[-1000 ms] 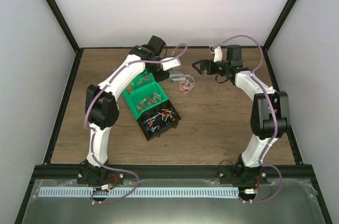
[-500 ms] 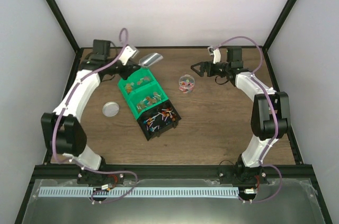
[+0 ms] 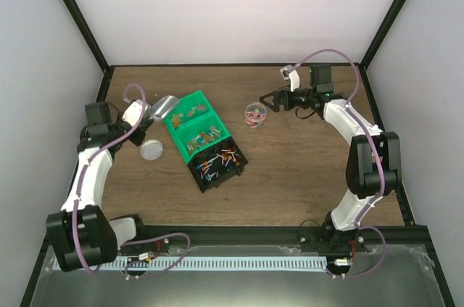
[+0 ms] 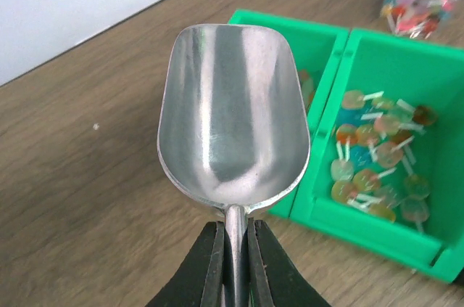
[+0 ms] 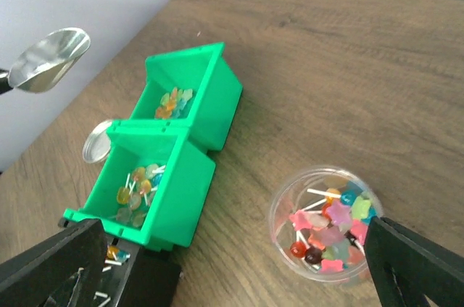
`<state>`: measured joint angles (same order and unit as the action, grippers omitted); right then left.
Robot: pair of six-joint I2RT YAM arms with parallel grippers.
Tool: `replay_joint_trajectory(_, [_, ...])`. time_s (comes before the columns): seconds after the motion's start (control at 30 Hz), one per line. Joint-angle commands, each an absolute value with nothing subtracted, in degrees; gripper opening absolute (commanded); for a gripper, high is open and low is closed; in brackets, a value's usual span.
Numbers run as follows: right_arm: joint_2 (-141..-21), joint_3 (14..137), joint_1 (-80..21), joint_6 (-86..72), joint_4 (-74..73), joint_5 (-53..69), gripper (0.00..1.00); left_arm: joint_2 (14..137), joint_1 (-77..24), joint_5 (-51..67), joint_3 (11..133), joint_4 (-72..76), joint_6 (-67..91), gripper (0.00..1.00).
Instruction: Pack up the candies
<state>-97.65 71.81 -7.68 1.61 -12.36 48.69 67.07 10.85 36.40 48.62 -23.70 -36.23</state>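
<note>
My jaws: left gripper (image 4: 233, 233) pinches one shiny metal scoop (image 4: 233, 125), right gripper (image 3: 267, 101) wide, empty. Two green plastic bins (image 5: 221, 104), one black bin (image 3: 235, 173) mid-frame holding tiny red-blue-white-orange candies (image 3: 217, 162).

Left arm (image 3: 93, 165): base at near edge, elbow folded low by near-left corner, forearm running up along left edge, wrist turned right toward counter middle. Left gripper (image 4: 233, 252): fingers (image 4: 206, 267) pinched tight on thin handle of scoop (image 4: 232, 122), bowl ahead of fingertips.

Right arm (image 3: 360, 176): base at near edge, upper link rising along right edge, forearm angled in toward far edge, wrist pointing left. Right gripper (image 3: 268, 101): jaws spread wide, fingers (image 5: 417, 260) well apart, gripping nothing.
</note>
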Motion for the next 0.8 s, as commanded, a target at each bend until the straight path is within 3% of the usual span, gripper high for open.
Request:
replay_joint_trajectory(0.0, [-95.3,70.6,-11.5,9.3,-18.8,46.0,1.0,63.8,13.3,34.0,41.8,-12.3,-42.0,0.04])
replay_joint_trajectory(0.43, [-97.4,68.6,-20.1,11.7,-19.0,39.9,0.98,86.0,22.3,31.1,49.2,-12.5,-37.2,0.09])
replay_joint_trajectory(0.77, [-98.4,67.5,-21.3,9.9,-17.2,40.8,0.98,95.3,25.3,30.3,50.9,-12.1,-38.7,0.11])
